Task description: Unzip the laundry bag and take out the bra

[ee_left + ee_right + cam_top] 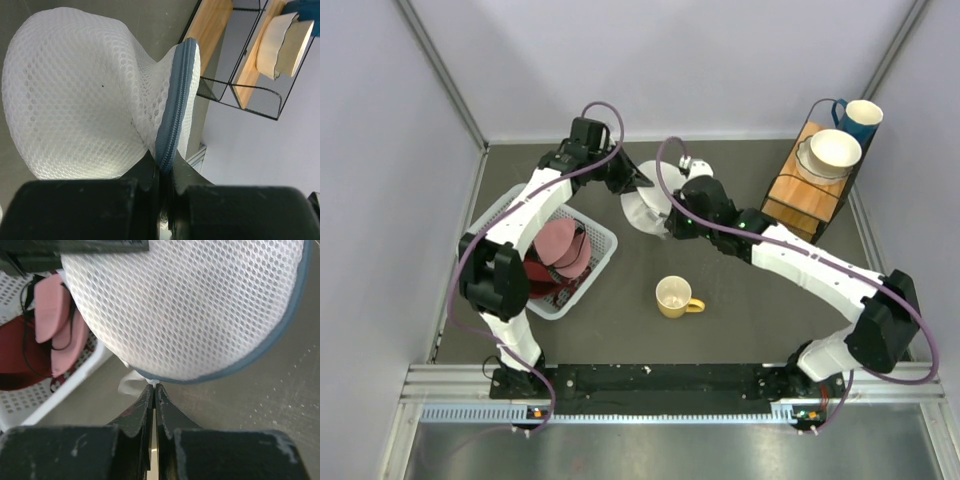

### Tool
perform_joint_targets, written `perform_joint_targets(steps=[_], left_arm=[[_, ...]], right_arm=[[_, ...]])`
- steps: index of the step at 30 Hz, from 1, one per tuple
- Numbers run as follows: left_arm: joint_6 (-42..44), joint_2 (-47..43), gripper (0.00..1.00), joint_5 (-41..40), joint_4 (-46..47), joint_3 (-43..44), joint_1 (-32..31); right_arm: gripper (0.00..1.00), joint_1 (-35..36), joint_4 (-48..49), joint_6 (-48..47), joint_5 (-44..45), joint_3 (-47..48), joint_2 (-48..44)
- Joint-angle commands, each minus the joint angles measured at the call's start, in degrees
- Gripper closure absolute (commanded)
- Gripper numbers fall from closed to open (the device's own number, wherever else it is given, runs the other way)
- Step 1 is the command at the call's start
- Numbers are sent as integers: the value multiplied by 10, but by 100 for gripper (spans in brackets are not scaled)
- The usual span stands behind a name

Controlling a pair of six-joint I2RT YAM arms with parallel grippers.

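While the white mesh laundry bag (642, 210) is held up behind the yellow mug (673, 296), the left gripper (163, 169) pinches its blue zipper edge (175, 100) tight. The right gripper (154, 388) is squeezed shut on the bag's rim.

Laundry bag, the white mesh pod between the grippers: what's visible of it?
The white honeycomb-mesh laundry bag is translucent, soft and dented in, edged by a grey-blue zipper band that looks zipped where visible. It is held up in the air between the arms. The left gripper pinches the band; the right gripper is shut at its rim.
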Motion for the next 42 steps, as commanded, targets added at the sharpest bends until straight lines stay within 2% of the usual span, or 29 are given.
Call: perform_joint_targets(steps=[1,7,12,13,14,15,17,18,19,21,22,24,27,32,39,41,42], left_arm=[[71,42,100,68,-5,52,8],[176,133,100,70,-66,140,8],[218,207,100,50,-87,202,3],[215,215,96,51,-93,225,3],[211,224,90,49,-109,240,3],[211,233,69,51,-132,252,3],[208,225,39,45,-143,263,3],[208,203,36,30,-143,259,5],[194,188,27,24,-146,251,8],[157,124,25,33,-126,169,19],[121,95,25,39,-66,128,21],[95,25,26,29,-26,19,23],[52,-27,31,37,10,-66,23],[9,-76,32,44,46,-136,9],[-30,-58,33,53,90,-182,-19],[-38,-44,40,52,100,-180,-21],[-41,-39,57,55,105,-175,-21]], right_arm=[[100,-20,10,-12,13,-57,-39],[100,-41,14,-60,-66,-54,-21],[100,-39,14,-47,-117,-28,0],[100,-37,13,-42,-122,-26,7],[100,-37,13,-32,-132,-22,12],[100,-38,13,-27,-135,-16,16],[100,-37,13,-15,-139,-13,27],[100,-37,16,-13,-140,-10,31],[100,-36,17,-10,-140,-9,34],[100,-36,20,-6,-135,-9,39],[100,-37,20,-6,-133,-10,39],[100,-37,21,-5,-130,-11,40],[100,-37,22,-4,-131,-12,41],[100,-37,23,-2,-131,-12,41],[100,-38,23,-1,-129,-10,43],[100,-38,23,-1,-128,-11,42],[100,-37,23,0,-128,-13,43]])
